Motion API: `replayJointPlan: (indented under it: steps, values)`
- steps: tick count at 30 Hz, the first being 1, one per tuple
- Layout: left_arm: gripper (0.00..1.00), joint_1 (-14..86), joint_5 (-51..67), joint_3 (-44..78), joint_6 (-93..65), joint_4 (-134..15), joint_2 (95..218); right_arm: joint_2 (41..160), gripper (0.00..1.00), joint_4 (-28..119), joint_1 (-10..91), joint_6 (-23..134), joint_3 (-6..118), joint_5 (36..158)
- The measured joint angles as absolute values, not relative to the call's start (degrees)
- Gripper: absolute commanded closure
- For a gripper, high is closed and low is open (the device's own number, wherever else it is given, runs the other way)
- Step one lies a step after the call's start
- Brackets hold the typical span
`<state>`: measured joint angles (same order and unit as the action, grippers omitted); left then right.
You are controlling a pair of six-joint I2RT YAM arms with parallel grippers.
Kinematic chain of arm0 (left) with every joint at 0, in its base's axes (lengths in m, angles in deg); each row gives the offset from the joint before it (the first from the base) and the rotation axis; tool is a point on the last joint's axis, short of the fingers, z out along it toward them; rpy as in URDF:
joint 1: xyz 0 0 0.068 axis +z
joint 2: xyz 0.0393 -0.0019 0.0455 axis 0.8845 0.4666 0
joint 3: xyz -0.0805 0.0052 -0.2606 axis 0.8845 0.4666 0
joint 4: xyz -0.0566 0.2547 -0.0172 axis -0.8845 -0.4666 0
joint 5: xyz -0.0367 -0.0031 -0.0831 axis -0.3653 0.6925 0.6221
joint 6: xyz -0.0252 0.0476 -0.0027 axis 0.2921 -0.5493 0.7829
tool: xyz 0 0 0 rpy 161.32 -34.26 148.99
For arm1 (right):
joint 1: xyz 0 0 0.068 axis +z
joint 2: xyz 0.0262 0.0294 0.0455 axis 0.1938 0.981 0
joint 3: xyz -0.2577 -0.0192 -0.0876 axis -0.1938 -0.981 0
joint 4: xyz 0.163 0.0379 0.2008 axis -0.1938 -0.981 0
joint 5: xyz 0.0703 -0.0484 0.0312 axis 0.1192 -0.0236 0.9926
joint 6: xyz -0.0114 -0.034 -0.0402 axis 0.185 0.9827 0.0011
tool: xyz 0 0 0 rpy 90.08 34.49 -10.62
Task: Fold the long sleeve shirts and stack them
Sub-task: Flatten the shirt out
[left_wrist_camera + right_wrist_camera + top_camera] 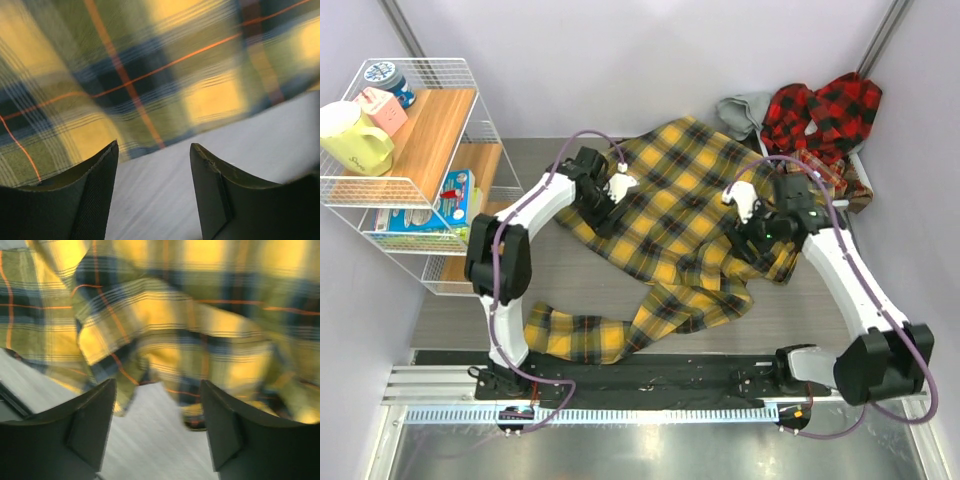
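Observation:
A yellow-and-black plaid long sleeve shirt (685,185) lies spread across the middle of the table, one sleeve (582,335) trailing toward the front left. My left gripper (608,210) hovers over the shirt's left edge. In the left wrist view it (154,145) is open, with bare table between its fingers and the plaid edge (150,65) just beyond. My right gripper (748,232) is over the shirt's right side. In the right wrist view it (157,382) is open and empty, with crumpled plaid folds (200,325) ahead of the fingertips. Red-and-black plaid shirts (825,110) are heaped at the back right.
A grey garment (743,110) lies next to the red plaid heap. A white wire shelf (420,170) with a yellow jug (352,138), a pink box and packets stands at the left. Bare grey table (575,275) shows left of the shirt.

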<state>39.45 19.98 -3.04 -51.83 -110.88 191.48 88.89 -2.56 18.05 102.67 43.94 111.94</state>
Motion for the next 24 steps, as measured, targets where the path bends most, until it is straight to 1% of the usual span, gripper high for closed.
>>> replayJointPlan:
  steps: [5,7,8,9,13,14,16,21,23,24]
  values:
    - [0.44,41.0,11.6,-3.1,-54.5,-110.5,198.2,96.4,0.41,-0.6,24.3,95.3,40.9,108.2]
    - [0.47,41.1,8.6,-3.1,-55.3,-109.7,199.7,99.0,0.44,0.4,25.6,93.4,39.0,106.8]
    - [0.50,41.1,7.3,-3.1,-55.7,-109.5,200.3,100.3,0.47,1.1,26.2,92.5,37.7,106.0]
    - [0.56,41.2,6.2,-3.1,-56.1,-109.2,201.0,101.4,0.48,1.7,26.6,91.9,36.4,105.2]
    - [0.63,41.2,3.7,-2.0,-57.3,-108.7,201.8,104.3,0.50,2.5,26.7,90.7,31.3,101.1]
    - [0.64,41.2,3.5,-1.5,-57.5,-108.6,201.5,104.4,0.52,2.7,26.7,90.7,30.2,100.1]
    - [0.68,40.8,3.1,1.7,-57.8,-107.2,199.6,104.3,0.54,2.9,26.6,90.9,27.7,98.0]
    - [0.71,37.4,2.0,13.2,-58.6,-108.4,192.0,99.6,0.55,1.5,24.2,95.0,22.3,93.7]
    - [0.68,33.2,2.9,18.1,-58.4,-112.1,188.4,95.7,0.55,-2.1,19.3,99.4,20.7,91.7]
    - [0.63,31.1,3.7,19.4,-58.3,-114.4,187.2,94.4,0.55,-3.5,17.3,101.1,20.5,90.8]
